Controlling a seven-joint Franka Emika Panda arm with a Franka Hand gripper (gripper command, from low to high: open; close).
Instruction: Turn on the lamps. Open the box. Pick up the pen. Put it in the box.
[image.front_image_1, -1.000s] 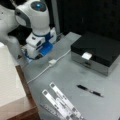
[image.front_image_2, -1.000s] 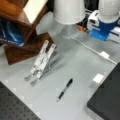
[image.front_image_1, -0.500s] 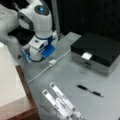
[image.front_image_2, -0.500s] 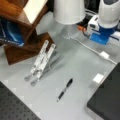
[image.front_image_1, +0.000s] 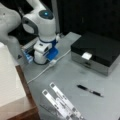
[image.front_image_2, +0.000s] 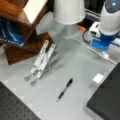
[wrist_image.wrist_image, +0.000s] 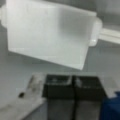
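One box (image.front_image_1: 100, 47), one pen (image.front_image_1: 89, 90) (two white bars (image.front_image_1: 61, 101)).

A wide flat case with black top and grey metal sides (image.front_image_1: 96, 53) sits closed, its white latch down, while a thin black pen (image.front_image_1: 89, 90) lies flat on the grey tabletop nearby

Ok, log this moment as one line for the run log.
tool: shut, low at the table's far end by the white cable | box: closed | pen: lying on table, untouched
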